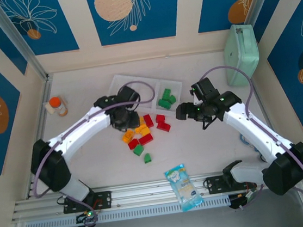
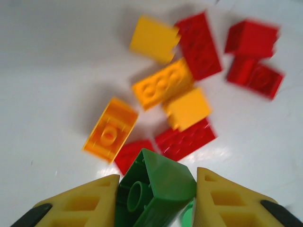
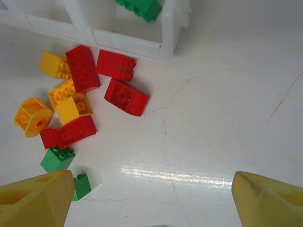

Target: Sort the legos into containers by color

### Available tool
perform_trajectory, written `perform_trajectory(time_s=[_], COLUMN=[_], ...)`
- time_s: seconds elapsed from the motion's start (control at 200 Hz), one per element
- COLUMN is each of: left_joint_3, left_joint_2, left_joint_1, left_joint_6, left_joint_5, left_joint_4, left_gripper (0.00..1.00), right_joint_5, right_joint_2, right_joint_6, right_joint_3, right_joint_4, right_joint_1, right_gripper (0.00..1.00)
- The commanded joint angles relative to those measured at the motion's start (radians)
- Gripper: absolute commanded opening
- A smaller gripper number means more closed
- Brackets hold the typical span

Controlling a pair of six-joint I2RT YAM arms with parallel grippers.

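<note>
Left wrist view: left fingers [image 2: 80, 203] pinch the green lego [image 2: 156, 189] lodged between them; right wrist view: right fingers [image 3: 33, 198] gape empty.

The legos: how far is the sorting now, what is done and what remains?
Done: a few green legos lie in one compartment of the tray. In hand: the left gripper clamps a green brick; the right gripper is open. Remaining: the red bricks, the yellow-orange bricks and two green bricks lie on the table.
</note>
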Motion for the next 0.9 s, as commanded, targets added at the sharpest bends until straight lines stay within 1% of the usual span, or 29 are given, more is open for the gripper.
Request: perform_trajectory(time_s=[0.0,0.08,0.14,0.205,0.255,0.455,0.535,0.605,0.705,0.815,0.895], left_joint_3=[0.162,0.277,0.341,0.387,0.419,0.583,0.662,0.763,0.875,0.903,0.883], left_joint_2=[0.113,0.21,0.279,0.341,0.384,0.555,0.617,0.677,0.747,0.774,0.761], left_joint_1=[0.016,0.015,0.014,0.015,0.015,0.012,0.012,0.013,0.016,0.019,0.018], left_joint_6=[0.069,0.086,0.099,0.103,0.094,0.045,0.051,0.074,0.088,0.079,0.067], left_joint_5=[0.037,0.078,0.13,0.171,0.182,0.236,0.25,0.24,0.243,0.267,0.235], left_joint_4=[0.006,0.031,0.072,0.14,0.186,0.283,0.283,0.238,0.196,0.207,0.215], left_gripper=[0.25,0.24,0.24,0.26,0.28,0.29,0.32,0.35,0.36,0.39,0.41], right_joint_5=[0.008,-0.001,-0.008,-0.016,-0.028,-0.032,-0.04,-0.043,-0.045,-0.048,-0.049], right_joint_2=[-0.059,-0.085,-0.098,-0.105,-0.104,-0.102,-0.104,-0.102,-0.101,-0.097,-0.106], right_joint_6=[0.005,0.005,0.003,-0.004,-0.01,-0.026,-0.025,-0.028,-0.034,-0.047,-0.046], right_joint_3=[-0.025,-0.035,-0.042,-0.047,-0.047,-0.049,-0.053,-0.053,-0.046,-0.033,-0.038], right_joint_4=[-0.024,-0.02,-0.015,-0.009,-0.005,-0.002,0.002,0.003,0.0,-0.015,-0.015], right_joint_1=[-0.045,-0.076,-0.1,-0.121,-0.136,-0.171,-0.181,-0.187,-0.193,-0.199,-0.203], right_gripper=[0.87,0.87,0.87,0.87,0.87,0.87,0.87,0.87,0.87,0.87,0.87])
